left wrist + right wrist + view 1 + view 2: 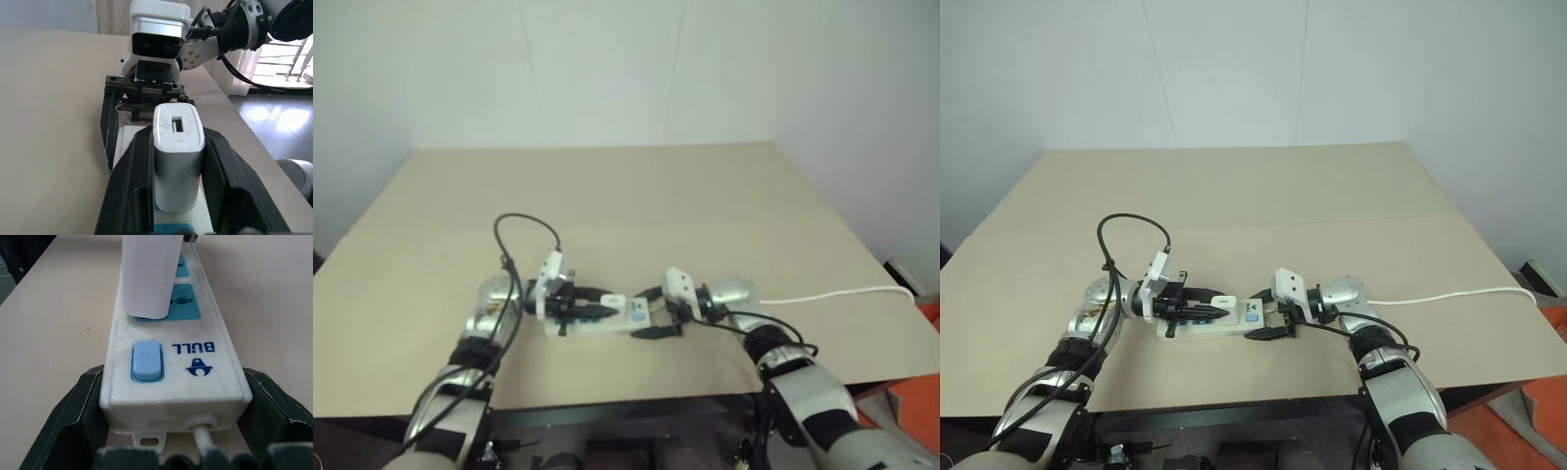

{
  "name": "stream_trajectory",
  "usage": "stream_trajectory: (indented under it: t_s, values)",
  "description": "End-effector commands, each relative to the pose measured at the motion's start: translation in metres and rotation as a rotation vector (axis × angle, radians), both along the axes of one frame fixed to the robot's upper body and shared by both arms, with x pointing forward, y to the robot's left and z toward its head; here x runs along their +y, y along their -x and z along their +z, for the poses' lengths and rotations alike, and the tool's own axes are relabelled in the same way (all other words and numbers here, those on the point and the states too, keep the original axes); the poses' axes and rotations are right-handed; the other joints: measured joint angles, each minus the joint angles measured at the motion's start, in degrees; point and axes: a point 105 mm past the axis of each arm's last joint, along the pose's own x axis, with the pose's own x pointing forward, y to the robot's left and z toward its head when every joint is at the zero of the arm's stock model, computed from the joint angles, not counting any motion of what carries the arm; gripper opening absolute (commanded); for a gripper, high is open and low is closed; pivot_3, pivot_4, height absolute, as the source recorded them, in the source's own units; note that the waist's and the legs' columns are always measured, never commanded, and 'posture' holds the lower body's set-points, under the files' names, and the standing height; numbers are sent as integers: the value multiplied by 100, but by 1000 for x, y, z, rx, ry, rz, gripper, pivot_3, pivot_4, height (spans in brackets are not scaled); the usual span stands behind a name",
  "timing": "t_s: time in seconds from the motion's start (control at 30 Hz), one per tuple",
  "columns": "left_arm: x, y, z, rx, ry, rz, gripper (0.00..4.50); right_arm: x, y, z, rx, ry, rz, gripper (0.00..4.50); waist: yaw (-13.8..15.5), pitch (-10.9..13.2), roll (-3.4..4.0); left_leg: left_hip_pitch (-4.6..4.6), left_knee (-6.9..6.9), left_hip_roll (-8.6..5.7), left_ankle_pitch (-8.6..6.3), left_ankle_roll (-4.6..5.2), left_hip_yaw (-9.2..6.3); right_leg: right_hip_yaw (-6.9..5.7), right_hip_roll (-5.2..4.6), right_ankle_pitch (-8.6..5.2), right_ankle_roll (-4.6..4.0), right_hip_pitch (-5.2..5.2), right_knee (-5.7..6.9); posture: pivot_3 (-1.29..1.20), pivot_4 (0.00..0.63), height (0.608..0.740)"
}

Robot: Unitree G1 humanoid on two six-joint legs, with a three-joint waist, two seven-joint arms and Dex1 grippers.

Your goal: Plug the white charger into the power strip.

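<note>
One white charger, one power strip, two end effectors on the desk. Left end effector is clamped on the charger, which stands over a blue socket beside the strip's blue switch; seating unclear. Right end effector brackets the strip's cord end, fingers wide against its sides. Cord trails off right.

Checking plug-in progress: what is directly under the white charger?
The power strip lies under the white charger, whose base covers a blue socket face beside the blue switch. The prongs and any remaining gap are hidden.
</note>
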Motion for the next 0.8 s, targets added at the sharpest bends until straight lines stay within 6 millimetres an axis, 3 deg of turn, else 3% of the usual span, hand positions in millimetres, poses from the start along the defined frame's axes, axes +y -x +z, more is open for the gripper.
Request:
stream_trajectory:
  t_s: [0.03, 0.5, 0.8]
  values:
    - [14, 7, -28, 65, -100, 31, 987, -15, 4, -21, 42, 83, -42, 3419, 3, -5, -1, 0, -1, 0, 0, 0, 0, 0, 0, 0, 0, 0, -1, 0, 150, 740]
    - [19, 6, -39, 109, -112, 73, 987, -17, 4, -23, 38, 88, -52, 3419, 4, -36, -1, 9, -7, 0, 0, 0, 0, 1, 0, -6, -6, 4, -5, 0, 150, 740]
    - [21, 3, -25, 74, -63, 62, 3734, -17, 3, -23, 36, 92, -59, 3419, 22, -50, 10, 16, -15, -1, 0, 0, 1, 3, 0, -6, -7, 17, -28, 0, 150, 740]
